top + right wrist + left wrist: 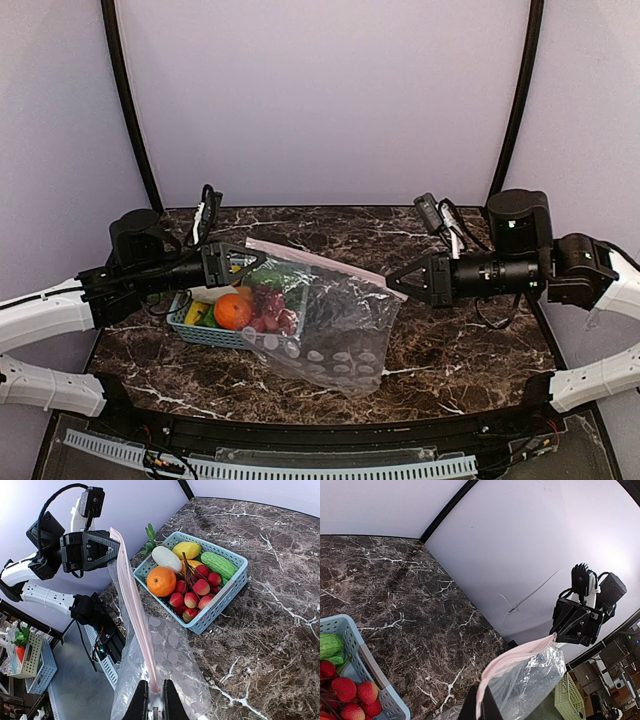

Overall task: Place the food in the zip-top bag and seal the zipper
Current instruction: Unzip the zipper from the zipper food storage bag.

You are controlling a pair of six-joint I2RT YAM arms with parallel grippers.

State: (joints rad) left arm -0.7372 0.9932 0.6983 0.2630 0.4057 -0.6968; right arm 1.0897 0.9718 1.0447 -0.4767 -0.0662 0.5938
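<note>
1. The right claw (152, 707) is closed on one end of the zipper (132, 595). The left claw (253, 262) is clamped on the other end, so the pinkish strip runs taut between them.
2. The zip-top bag (335, 335) hangs from that strip and sags toward the bench (280, 605), just beside the basket (225, 602).
3. The food (190, 585) lies piled in the basket, and none shows inside the bag.
4. The step in hand looks like presenting the bag. Loading has not begun, and the mouth appears flat and shut.
5. The next move likely calls for parting the mouth. One claw would have to let go to fetch produce while the other steadies the bag.
</note>
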